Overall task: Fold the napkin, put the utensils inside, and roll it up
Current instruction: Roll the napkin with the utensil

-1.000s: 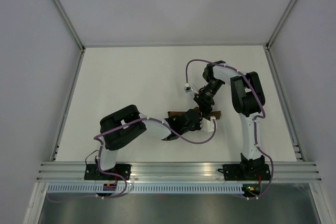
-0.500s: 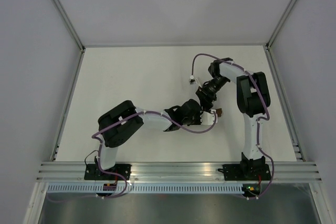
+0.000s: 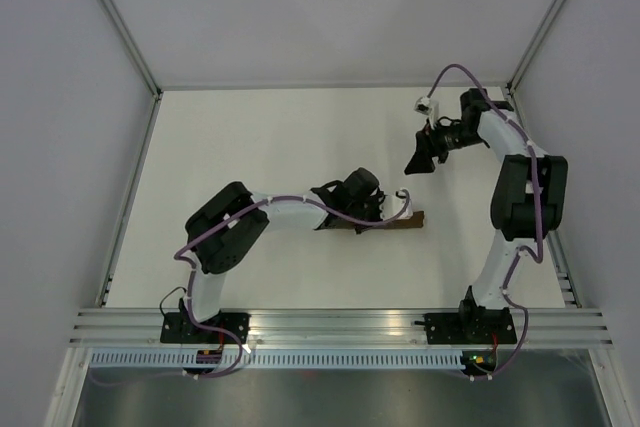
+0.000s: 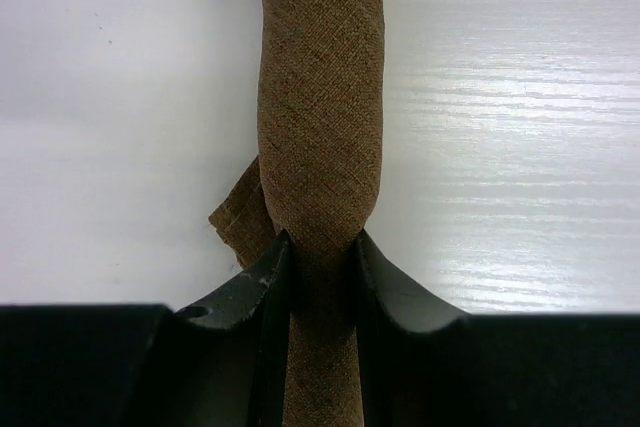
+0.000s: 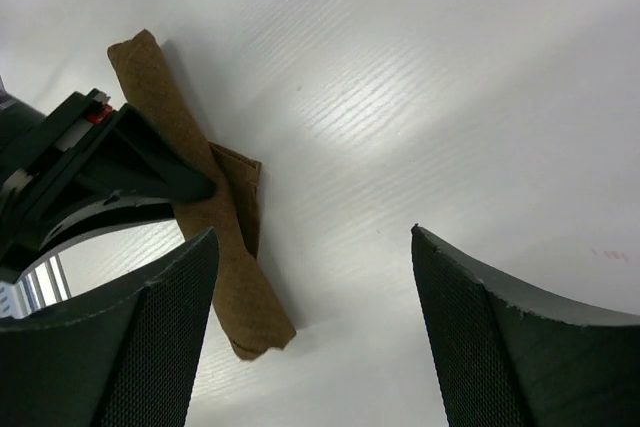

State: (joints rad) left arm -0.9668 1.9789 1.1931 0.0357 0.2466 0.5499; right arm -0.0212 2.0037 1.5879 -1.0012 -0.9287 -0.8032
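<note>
The dark brown napkin [image 3: 400,221] lies rolled into a tight tube on the white table, with a loose flap at one side [image 4: 238,219]. My left gripper [image 3: 372,215] is shut on the napkin roll [image 4: 320,117], its jaws pinching the tube near its middle. My right gripper [image 3: 418,159] is open and empty, raised well away at the back right. In the right wrist view the roll [image 5: 215,247] shows far below between the open fingers [image 5: 160,327]. The knife is hidden.
The white table [image 3: 250,147] is walled by grey panels on three sides. An aluminium rail [image 3: 340,325] runs along the near edge by the arm bases. Purple cables loop round both arms.
My right gripper has let go of the napkin, opened, and swung up and back to the right. My left gripper has barely moved along the roll and stays clamped on it.
</note>
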